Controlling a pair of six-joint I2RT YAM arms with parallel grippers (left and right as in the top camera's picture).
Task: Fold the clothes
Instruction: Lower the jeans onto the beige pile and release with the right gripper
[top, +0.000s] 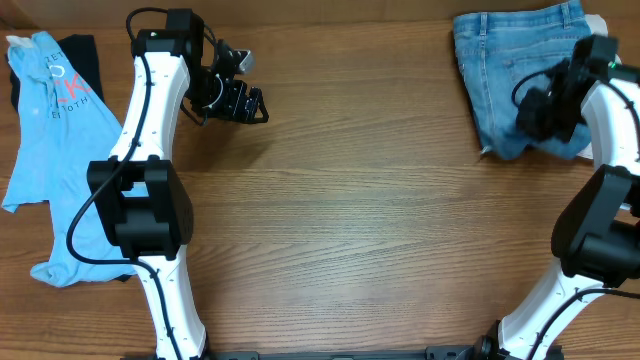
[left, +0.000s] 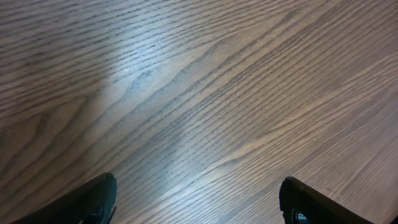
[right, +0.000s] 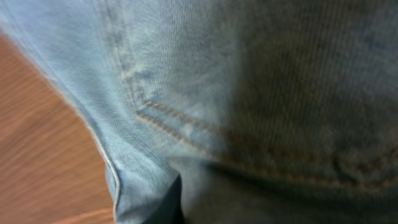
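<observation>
Jeans (top: 492, 62) at far right (under right pincer (top: 535, 118)); T-shirt (top: 50, 130) left

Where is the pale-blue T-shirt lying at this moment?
In the overhead view the pale-blue T-shirt lies at the left edge of the table, beside the left arm, partly covering a black garment.

Bright, even light overhead; softer close-ups at the wrists.
The overhead view is sharp. A pale sheen of glare streaks the wooden table (left: 155, 81) in the left wrist view. The right wrist view is blurred, and the jeans (right: 249, 93) darken toward the right.
</observation>
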